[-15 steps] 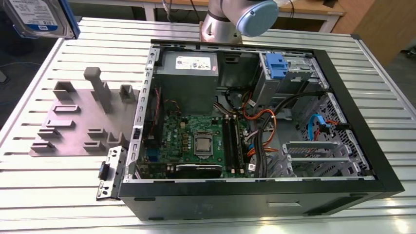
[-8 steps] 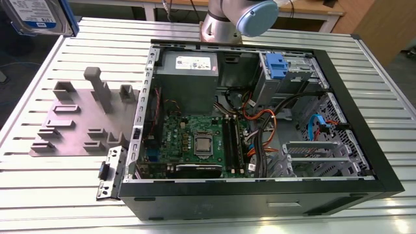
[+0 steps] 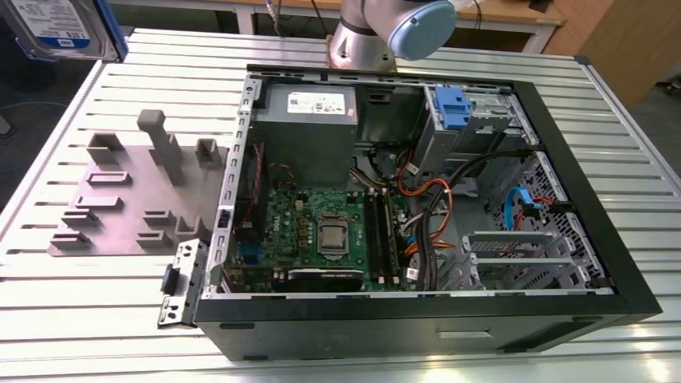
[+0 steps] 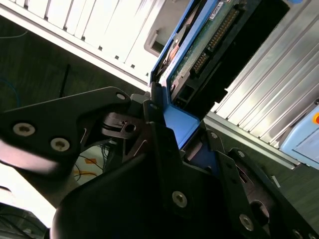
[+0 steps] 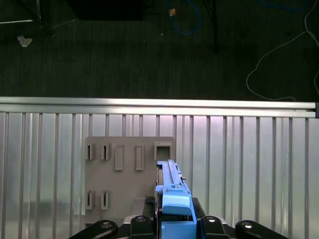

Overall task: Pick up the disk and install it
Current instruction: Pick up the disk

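The tool [image 4: 185, 133] is clenched on the disk [image 4: 199, 45]. In the second wrist view its dark fingers [image 4: 158, 129] press on either side of the blue carrier frame [image 4: 183, 125], and the drive's circuit-board side and connector row run up and away from them. In the first wrist view the disk shows edge-on, a thin blue and silver strip rising straight out of the grip, so its long axis points away from the tool rather than across it.

From where I stand the disk is up in the air, touching nothing. In the exterior view it hangs at the far corner on the exterior view's left, label side showing, above the edge of the slatted counter [image 3: 596, 104]. Below it, in the first wrist view, lies the grey holder plate [image 5: 129, 169] with its slots, and beyond the counter edge the dark floor [image 5: 149, 50].

The open computer case [image 3: 426, 323] lies well apart from the disk, towards the exterior view's right. Its drive bay [image 3: 484, 112] is at the far right corner, with a lone blue bracket [image 3: 452, 108] sitting in it, just beside the arm's base [image 3: 368, 40]. I judge the pick-up done and the installing not yet done, with the whole case between the disk and that bay
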You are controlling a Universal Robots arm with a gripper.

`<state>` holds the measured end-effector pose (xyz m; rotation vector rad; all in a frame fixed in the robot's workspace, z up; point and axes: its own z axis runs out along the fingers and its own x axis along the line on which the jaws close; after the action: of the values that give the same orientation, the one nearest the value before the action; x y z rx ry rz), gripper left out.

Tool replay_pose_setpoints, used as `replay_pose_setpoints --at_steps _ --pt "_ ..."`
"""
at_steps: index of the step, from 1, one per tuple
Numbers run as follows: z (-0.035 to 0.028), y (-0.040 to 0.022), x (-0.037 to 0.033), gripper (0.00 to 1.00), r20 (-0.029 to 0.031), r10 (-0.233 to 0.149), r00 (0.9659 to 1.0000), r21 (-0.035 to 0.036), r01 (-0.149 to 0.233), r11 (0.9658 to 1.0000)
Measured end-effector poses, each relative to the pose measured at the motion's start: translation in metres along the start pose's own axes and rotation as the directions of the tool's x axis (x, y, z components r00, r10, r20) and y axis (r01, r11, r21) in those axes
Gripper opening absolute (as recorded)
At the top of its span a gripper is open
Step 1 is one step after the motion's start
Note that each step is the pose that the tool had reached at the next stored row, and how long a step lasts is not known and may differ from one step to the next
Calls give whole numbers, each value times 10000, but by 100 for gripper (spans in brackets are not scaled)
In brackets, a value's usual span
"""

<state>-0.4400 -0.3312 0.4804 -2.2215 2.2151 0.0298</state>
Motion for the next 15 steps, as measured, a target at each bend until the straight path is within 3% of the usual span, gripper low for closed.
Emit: replay_pose_setpoints --at_steps 9,15 --pt "-1 0 77 36 0 0 10000 0 0 10000" --pt "-2 0 82 36 -1 0 10000 0 0 10000"
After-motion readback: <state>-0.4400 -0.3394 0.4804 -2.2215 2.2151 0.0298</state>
